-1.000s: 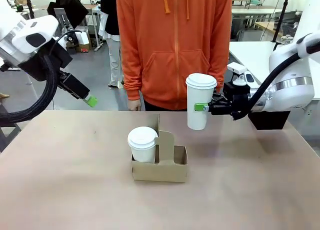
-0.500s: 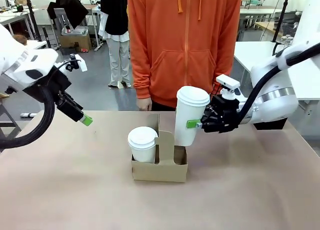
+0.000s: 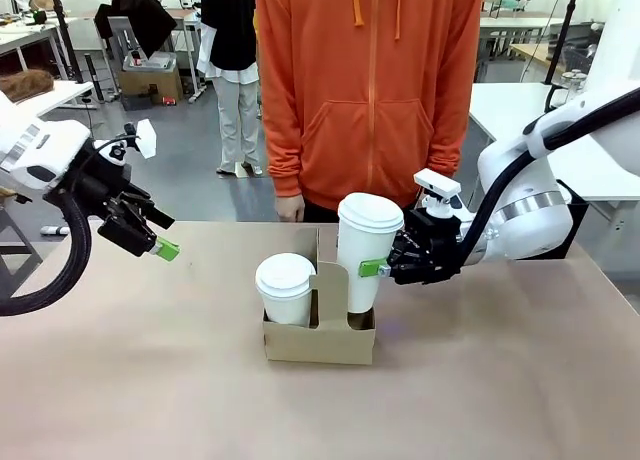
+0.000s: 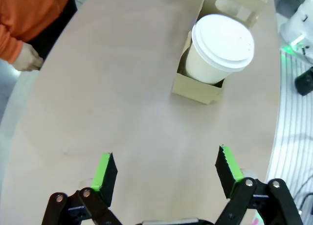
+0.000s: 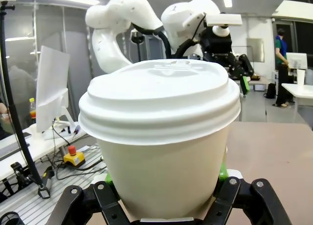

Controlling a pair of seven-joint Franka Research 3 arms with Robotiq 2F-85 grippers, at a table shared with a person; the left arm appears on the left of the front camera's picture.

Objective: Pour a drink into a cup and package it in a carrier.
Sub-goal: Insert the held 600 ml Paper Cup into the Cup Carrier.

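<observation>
The right gripper (image 3: 383,269) clamps a lidded white cup (image 3: 363,252), its bottom just above the right pocket of the cardboard carrier (image 3: 320,330) on the table (image 3: 150,380). A second lidded cup (image 3: 285,288) sits in the left pocket. The left gripper (image 3: 160,246) hangs released, jaws wide, above the table's left side. A person (image 3: 370,90) in an orange hoodie stands at the far edge.
</observation>
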